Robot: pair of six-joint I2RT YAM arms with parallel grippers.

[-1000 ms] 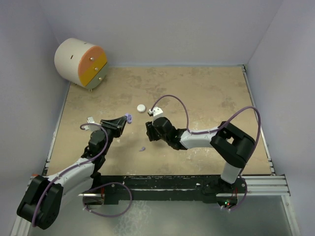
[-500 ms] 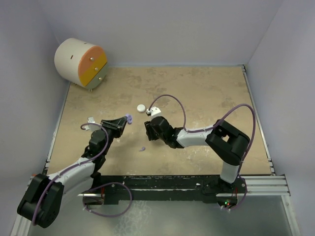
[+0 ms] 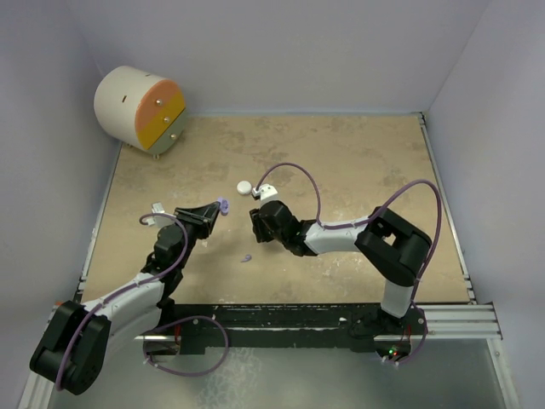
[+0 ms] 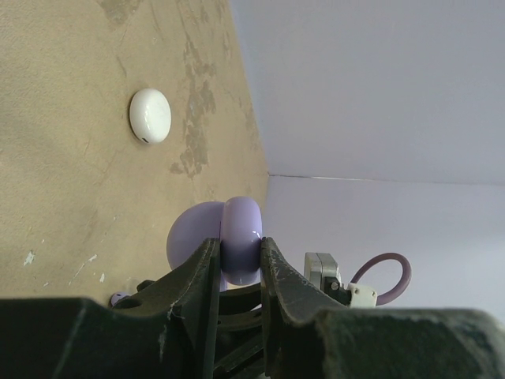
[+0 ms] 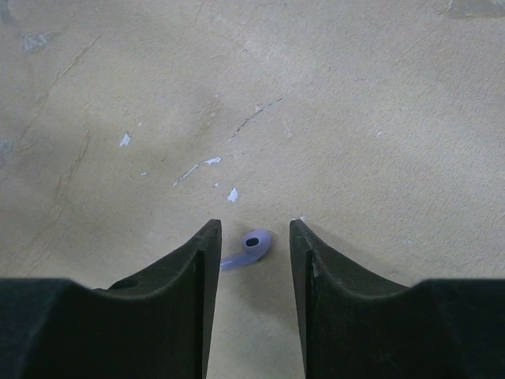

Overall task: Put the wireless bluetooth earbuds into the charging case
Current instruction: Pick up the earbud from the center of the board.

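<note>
Overhead first: my left gripper [image 3: 216,208] is clamped on the lilac case [image 3: 223,204], holding it out toward the middle of the table [image 3: 358,170]. My right gripper [image 3: 254,228] points toward the lilac earbud [image 3: 246,257], which lies loose on the surface just beside it. A white case [image 3: 244,187] sits a little farther back. I judge the step in hand to be picking up that earbud.

From the left wrist, the lilac case [image 4: 237,237] is pinched edge-on between my fingers. It looks hinged open, one half showing as a disc behind the other. This view cannot show whether its sockets are filled, and the overhead one is too small to tell.

From the right wrist, my fingers stand spread, with the earbud [image 5: 248,245] on the table right between the tips, its stem trailing toward the left finger. Only here is that alignment plain. Next I would need to come down slightly and close gently on so small a piece. Then I would carry it across to the case my left side offers.
</note>
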